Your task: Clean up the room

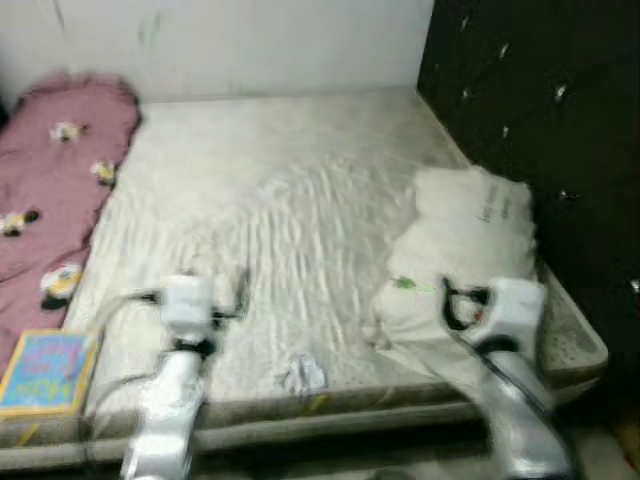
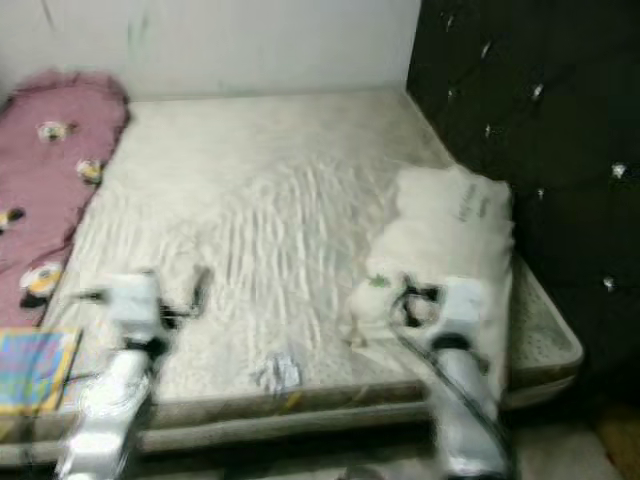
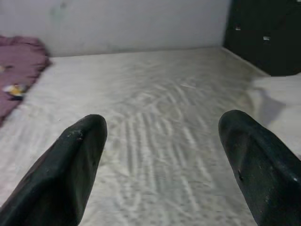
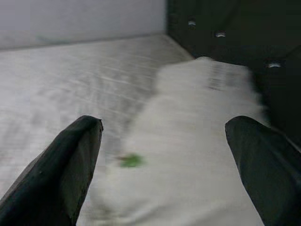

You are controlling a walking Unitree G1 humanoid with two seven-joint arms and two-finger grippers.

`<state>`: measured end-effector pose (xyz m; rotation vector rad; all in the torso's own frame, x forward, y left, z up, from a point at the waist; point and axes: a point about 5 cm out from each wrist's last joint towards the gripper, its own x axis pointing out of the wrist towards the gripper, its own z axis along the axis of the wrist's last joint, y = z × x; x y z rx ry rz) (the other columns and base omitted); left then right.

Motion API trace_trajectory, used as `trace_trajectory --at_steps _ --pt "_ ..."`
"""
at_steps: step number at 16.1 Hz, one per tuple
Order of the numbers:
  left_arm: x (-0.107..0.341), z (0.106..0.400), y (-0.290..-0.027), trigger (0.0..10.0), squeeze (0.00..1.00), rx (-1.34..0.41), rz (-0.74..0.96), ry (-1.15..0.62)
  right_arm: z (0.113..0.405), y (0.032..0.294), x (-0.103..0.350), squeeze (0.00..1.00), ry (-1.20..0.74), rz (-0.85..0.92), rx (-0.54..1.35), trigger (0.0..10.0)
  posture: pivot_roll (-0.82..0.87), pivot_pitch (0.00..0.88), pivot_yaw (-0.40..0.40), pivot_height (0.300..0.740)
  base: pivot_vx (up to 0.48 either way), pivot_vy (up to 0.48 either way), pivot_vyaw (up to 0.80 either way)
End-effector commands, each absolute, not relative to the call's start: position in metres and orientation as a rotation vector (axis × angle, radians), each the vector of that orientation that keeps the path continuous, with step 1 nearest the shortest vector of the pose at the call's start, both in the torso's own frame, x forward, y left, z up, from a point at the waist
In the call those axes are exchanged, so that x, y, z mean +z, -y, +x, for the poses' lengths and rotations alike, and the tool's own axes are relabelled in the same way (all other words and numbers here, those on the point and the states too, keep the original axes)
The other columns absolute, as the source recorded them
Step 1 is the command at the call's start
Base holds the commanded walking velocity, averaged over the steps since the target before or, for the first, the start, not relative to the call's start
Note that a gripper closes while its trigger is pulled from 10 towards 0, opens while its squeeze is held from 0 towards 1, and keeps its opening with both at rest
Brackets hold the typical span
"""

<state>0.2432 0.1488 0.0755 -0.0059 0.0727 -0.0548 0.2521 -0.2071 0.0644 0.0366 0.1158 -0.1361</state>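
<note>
Pillow (image 1: pixel 465 255) on mattress (image 1: pixel 280 200) rt, blanket (image 1: pixel 50 190) left.

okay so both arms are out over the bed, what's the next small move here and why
Probably ease the right tool forward and down onto the white pillow. Its fingers are spread wide with the pillow lying crumpled straight ahead of them, by the black headboard. The left tool faces only bare mattress.

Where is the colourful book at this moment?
In the left eye view the colourful book lies at the mattress's near left corner, just below the pink blanket and left of the left gripper.
</note>
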Motion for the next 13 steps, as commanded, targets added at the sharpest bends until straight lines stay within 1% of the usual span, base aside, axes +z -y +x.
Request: trace_trajectory --at_steps 1,7,10,11,13 --pt "0.073 0.240 -0.163 10.0 0.00 -0.016 0.004 -0.091 0.257 0.195 0.067 0.00 -0.104 0.068 -0.109 10.0 0.01 0.000 -0.026 0.740 0.000 0.476 0.00" --pt "0.072 0.243 -0.166 10.0 0.00 0.000 -0.002 -0.094 0.257 0.196 0.065 0.00 -0.110 0.063 -0.110 10.0 0.01 0.000 -0.027 0.740 0.000 0.476 0.00" --pt "0.078 0.248 -0.167 10.0 0.00 -0.004 0.017 -0.050 0.260 0.195 0.065 0.00 -0.108 0.064 -0.102 10.0 0.02 0.000 -0.023 0.740 0.000 0.476 0.00" --pt "0.083 0.250 -0.171 10.0 0.00 0.026 0.052 -0.027 0.260 0.193 0.066 0.00 -0.098 0.072 -0.106 10.0 0.02 0.000 -0.020 0.740 0.000 0.000 0.00" --pt "0.085 0.250 -0.171 10.0 0.00 0.007 0.041 -0.029 0.258 0.191 0.065 0.00 -0.097 0.075 -0.111 10.0 0.03 0.000 -0.019 0.740 0.000 0.000 0.00"
